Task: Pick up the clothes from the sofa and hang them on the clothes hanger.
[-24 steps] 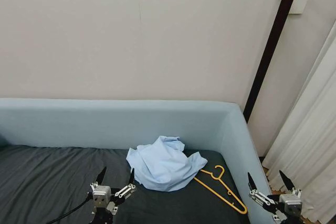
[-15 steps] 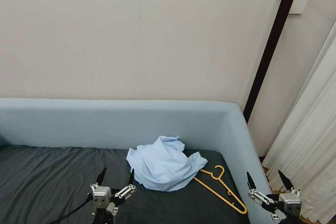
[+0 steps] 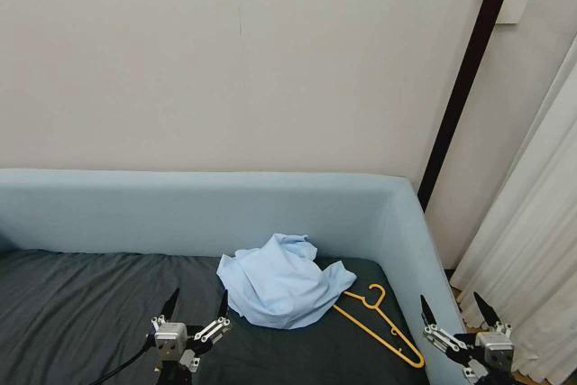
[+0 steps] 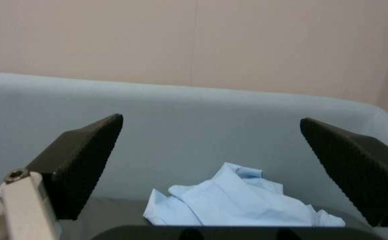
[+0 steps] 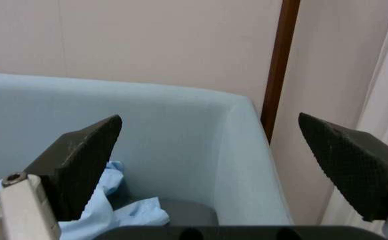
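Observation:
A crumpled light-blue shirt (image 3: 281, 279) lies on the dark sofa seat (image 3: 81, 304) near the right corner. A yellow clothes hanger (image 3: 383, 323) lies flat just right of it. My left gripper (image 3: 195, 302) hovers open low over the seat, a little to the near left of the shirt. My right gripper (image 3: 456, 307) is open at the lower right, beside the sofa's right arm. The left wrist view shows the shirt (image 4: 240, 202) ahead between the open fingers (image 4: 80, 162). In the right wrist view an edge of the shirt (image 5: 107, 210) shows near one finger.
The light-blue sofa back (image 3: 198, 209) and right armrest (image 3: 410, 268) enclose the seat. A dark wooden post (image 3: 464, 78) rises behind the armrest, with white curtains (image 3: 532, 250) at the far right. A plain wall stands behind.
Both grippers have moved slightly left in the head view. The shirt and hanger have not moved.

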Controlling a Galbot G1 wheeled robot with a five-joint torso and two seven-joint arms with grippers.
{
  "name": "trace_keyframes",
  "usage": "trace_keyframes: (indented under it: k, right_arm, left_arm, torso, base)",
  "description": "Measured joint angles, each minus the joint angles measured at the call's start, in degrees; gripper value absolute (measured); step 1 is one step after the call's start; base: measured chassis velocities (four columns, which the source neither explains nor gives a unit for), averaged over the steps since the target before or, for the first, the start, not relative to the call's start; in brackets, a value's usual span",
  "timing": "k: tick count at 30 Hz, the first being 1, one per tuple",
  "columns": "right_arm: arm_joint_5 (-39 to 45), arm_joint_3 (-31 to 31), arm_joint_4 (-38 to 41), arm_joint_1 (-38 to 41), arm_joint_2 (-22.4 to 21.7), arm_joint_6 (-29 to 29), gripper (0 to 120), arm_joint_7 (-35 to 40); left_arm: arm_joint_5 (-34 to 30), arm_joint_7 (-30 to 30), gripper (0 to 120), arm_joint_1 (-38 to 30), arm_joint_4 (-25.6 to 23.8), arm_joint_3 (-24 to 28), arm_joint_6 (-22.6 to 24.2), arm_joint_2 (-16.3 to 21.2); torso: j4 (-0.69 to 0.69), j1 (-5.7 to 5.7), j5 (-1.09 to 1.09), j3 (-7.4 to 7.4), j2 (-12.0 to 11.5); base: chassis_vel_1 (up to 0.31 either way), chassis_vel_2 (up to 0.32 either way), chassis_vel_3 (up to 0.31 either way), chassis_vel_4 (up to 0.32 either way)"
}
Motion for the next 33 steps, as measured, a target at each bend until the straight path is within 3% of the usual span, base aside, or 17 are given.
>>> trace_keyframes:
  k: [8,12,14,18,24,30,33]
  right_arm:
    - [8.55,-3.26,0.35,3.15,-5.15,-4.18,100,1.78]
    - [21.05,-9.22,-0.29,11.92,-12.34,-12.43,100,8.06]
    - [22.98,-10.17,-0.67,13.44,-13.18,-13.64,100,8.99]
    - [37.1,-17.99,-5.63,23.59,-16.59,-19.49,100,14.32]
    - [50.06,-25.15,-12.37,34.86,-13.59,-23.98,100,20.36]
    - [58.72,-28.04,-17.85,41.91,-9.98,-27.01,100,24.17]
    - [66.31,-28.33,-23.4,46.84,-6.96,-32.03,100,27.69]
  left_arm:
    - [0.24,-0.31,100,2.4,-1.44,-1.64,-1.44,-1.27]
    - [2.16,-0.67,100,4.97,-2.46,-2.46,-3.42,-3.98]
    - [2.4,-0.69,100,5.25,-2.56,-2.54,-3.61,-4.36]
    - [4.25,-1.11,100,7.72,-4.03,-3.31,-4.34,-8.04]
    - [6.48,-2.08,100,9.77,-4.65,-4.28,-5.47,-10.6]
    - [7.42,-2.65,100,11.05,-5.17,-4.83,-5.78,-11.93]
    - [8.1,-2.9,100,12.1,-6.11,-5.08,-5.84,-12.64]
  torso:
    - [-0.01,0.0,0.0,0.0,0.0]
    - [0.02,0.0,0.01,0.0,0.0]
    - [0.02,0.0,0.0,0.0,0.0]
    - [0.01,0.01,0.01,0.0,0.0]
    - [0.0,0.01,0.0,0.01,-0.01]
    - [0.01,0.01,-0.01,0.01,0.0]
    - [0.0,0.01,-0.01,0.01,0.0]
  base:
    - [0.0,0.0,0.0,0.0]
    - [0.0,0.0,0.0,0.0]
    - [0.0,0.0,0.0,0.0]
    - [0.0,0.0,0.0,0.0]
    - [0.0,0.0,0.0,0.0]
    - [0.0,0.0,0.0,0.0]
    - [0.0,0.0,0.0,0.0]
